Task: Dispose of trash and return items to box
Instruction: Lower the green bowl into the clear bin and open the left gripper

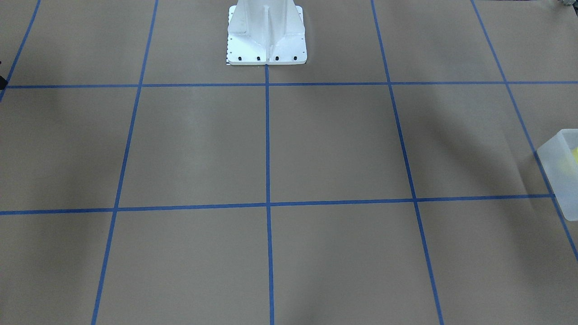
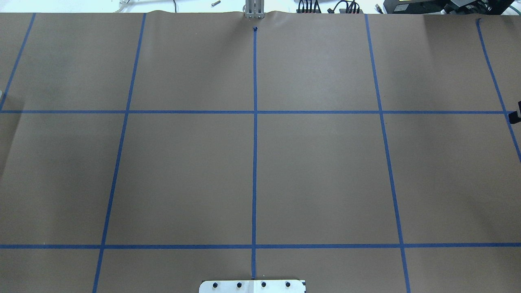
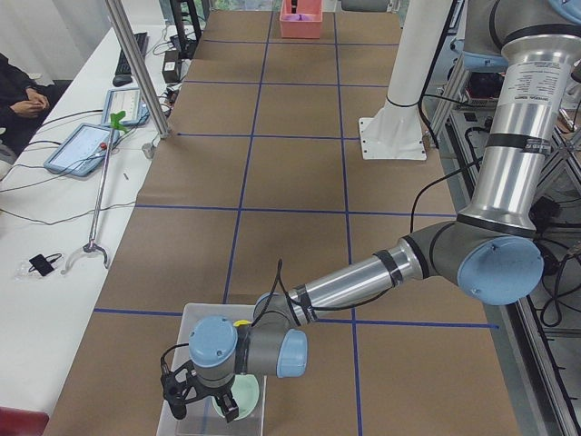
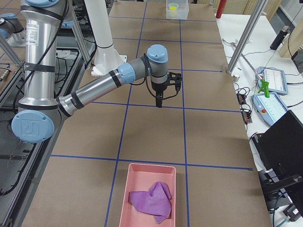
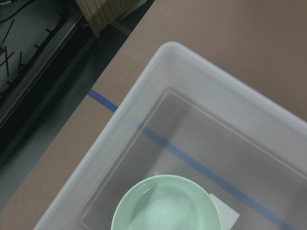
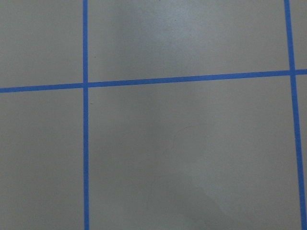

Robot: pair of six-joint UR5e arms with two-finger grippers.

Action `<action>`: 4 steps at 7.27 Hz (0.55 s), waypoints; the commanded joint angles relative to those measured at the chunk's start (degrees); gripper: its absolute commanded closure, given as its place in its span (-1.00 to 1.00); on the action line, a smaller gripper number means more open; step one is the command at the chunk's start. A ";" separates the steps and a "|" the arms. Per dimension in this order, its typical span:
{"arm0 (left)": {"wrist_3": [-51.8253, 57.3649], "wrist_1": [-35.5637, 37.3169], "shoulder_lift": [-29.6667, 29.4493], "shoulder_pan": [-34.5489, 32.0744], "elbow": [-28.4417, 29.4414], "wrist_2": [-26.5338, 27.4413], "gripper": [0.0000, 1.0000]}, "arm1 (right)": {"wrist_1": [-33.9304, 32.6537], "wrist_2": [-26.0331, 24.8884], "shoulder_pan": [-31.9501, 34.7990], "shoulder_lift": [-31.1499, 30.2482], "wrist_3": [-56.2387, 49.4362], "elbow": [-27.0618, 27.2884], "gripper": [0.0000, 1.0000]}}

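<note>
The frosted white box [image 5: 144,110] stands at the table's left end; it also shows in the front view [image 1: 560,171] and the exterior left view [image 3: 191,341]. The mint-green bowl [image 5: 165,203] lies inside it, also seen from the left [image 3: 245,395]. The yellow cup [image 4: 174,6] is in the box too, a yellow patch in the front view [image 1: 575,155]. My left gripper [image 3: 201,409] hangs over the box by the bowl; it is open. My right gripper [image 4: 161,104] hovers above bare paper with nothing seen in it; it is open.
A pink tray [image 4: 137,175] holding a crumpled purple cloth [image 4: 151,198] sits at the table's right end, also seen far off [image 3: 301,23]. The white robot base [image 1: 266,40] stands at the robot's table edge. Blue tape lines grid the brown paper.
</note>
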 commanded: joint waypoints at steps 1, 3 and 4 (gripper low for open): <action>0.41 1.25 2.40 -1.17 -13.53 -0.19 -0.97 | -0.17 -2.44 2.68 -4.02 -7.70 -0.78 -1.00; 5.37 12.80 2.94 1.45 -25.58 -0.45 -0.97 | 0.09 -3.51 6.19 -5.70 -11.32 -4.27 -1.00; 12.12 15.82 5.12 2.25 -28.34 -0.45 -0.97 | 0.35 -3.34 8.91 -6.31 -17.87 -7.95 -1.00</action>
